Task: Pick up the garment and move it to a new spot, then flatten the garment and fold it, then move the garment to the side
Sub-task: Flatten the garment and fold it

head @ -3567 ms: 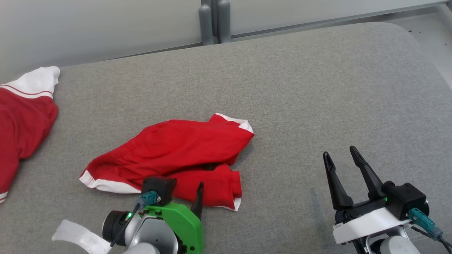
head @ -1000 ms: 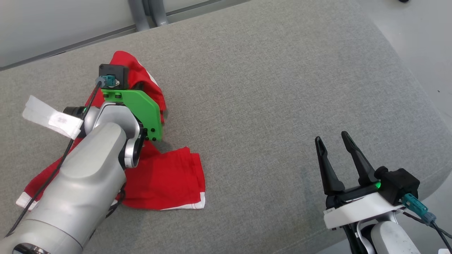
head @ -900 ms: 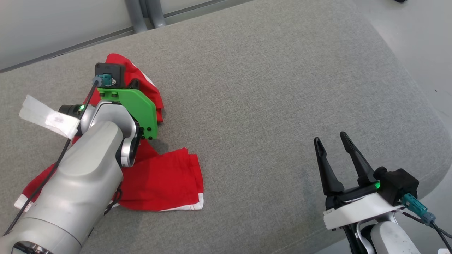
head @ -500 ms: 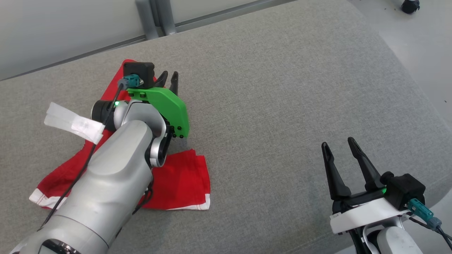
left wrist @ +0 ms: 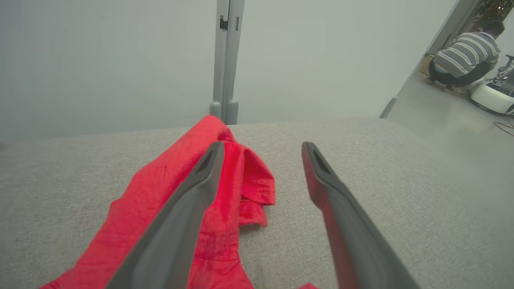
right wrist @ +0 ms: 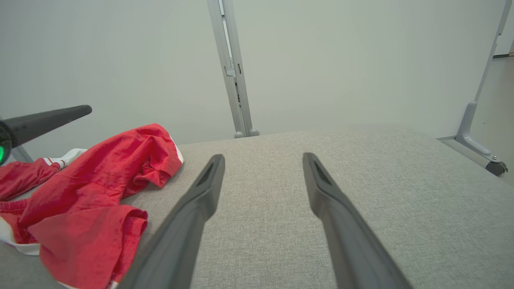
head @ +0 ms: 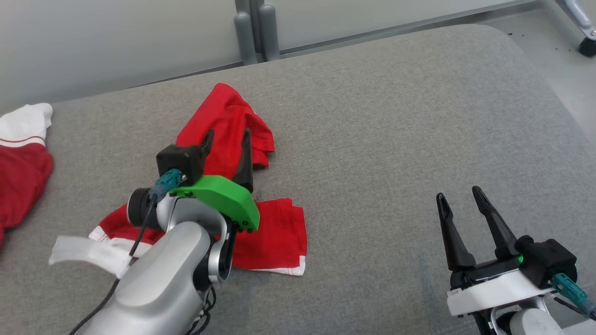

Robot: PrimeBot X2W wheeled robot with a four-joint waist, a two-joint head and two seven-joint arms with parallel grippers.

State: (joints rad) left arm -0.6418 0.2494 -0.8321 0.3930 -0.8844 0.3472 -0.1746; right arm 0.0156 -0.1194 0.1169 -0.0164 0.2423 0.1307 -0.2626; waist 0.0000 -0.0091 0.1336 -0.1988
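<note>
Head view: a red garment (head: 274, 230) with white trim lies crumpled on the left half of the grey fabric-covered table (head: 396, 116). One part is spread flat at the near side and a bunched part reaches toward the far edge. The left pincer (head: 228, 133) sits over that bunched part with its two dark fingers spread apart and nothing between them. Whether a finger touches the cloth I cannot tell. The right pincer (head: 458, 194) is at the near right over bare table, well apart from the garment, its fingers also spread and empty. A second red and white piece of clothing (head: 21, 172) lies at the far left edge.

Left wrist view: the left pincer (left wrist: 263, 146) is released, its left finger passing over the garment (left wrist: 160, 192) and its right finger over grey fabric. A grey post (left wrist: 225, 60) stands beyond the far edge, and a person (left wrist: 466, 56) crouches in the far right.

Right wrist view: the right pincer (right wrist: 263, 158) is open above bare table, with the garment (right wrist: 92, 180) heaped to its left.
</note>
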